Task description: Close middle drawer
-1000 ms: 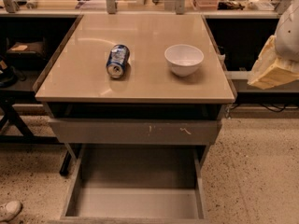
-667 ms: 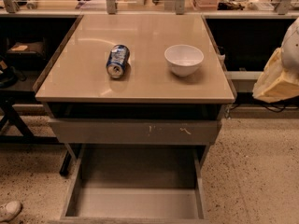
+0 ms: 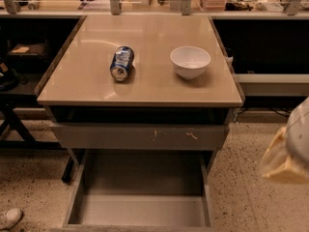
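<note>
The middle drawer (image 3: pixel 140 209) is pulled far out at the bottom of the view, beneath the scratched drawer front (image 3: pixel 120 137) and the table (image 3: pixel 145 88). The hand (image 3: pixel 288 151) is held at the right edge, well apart from it; whether its fingers are apart or together cannot be told. The drawer's front is best pushed centrally and squarely, so that jamming is avoided.

Cream gripper (image 3: pixel 287 149) at right edge; grey middle drawer (image 3: pixel 140 199), blue can (image 3: pixel 121 63), white bowl (image 3: pixel 190 61), beige tabletop (image 3: pixel 145 88).

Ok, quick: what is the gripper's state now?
Gripper: at the right edge, apart from the open middle drawer; open or closed cannot be told.
</note>
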Tool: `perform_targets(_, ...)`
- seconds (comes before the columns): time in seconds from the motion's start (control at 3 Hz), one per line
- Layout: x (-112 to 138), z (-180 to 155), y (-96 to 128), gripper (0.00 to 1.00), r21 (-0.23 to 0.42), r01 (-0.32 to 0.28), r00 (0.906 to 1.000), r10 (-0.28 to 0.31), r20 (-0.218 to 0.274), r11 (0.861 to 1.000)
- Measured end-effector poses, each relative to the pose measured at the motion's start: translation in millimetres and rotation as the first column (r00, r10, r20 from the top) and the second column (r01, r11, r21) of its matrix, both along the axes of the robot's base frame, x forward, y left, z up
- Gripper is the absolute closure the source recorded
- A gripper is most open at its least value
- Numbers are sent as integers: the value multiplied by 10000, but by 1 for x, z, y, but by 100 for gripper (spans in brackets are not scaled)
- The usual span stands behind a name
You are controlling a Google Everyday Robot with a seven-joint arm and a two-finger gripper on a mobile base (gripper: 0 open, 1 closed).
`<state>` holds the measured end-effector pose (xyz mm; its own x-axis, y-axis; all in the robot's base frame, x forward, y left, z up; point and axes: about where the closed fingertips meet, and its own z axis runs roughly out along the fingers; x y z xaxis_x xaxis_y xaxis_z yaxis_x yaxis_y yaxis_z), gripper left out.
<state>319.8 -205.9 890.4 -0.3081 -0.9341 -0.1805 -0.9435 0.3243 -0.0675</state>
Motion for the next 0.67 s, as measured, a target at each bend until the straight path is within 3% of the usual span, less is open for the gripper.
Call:
perform_targets(0.33,-40,-69,15,100,462,152,9884,-80,-1519,9988)
perform_targets(0.67,-57,-88,12,100,343,177,9787,-103,-2051,9993)
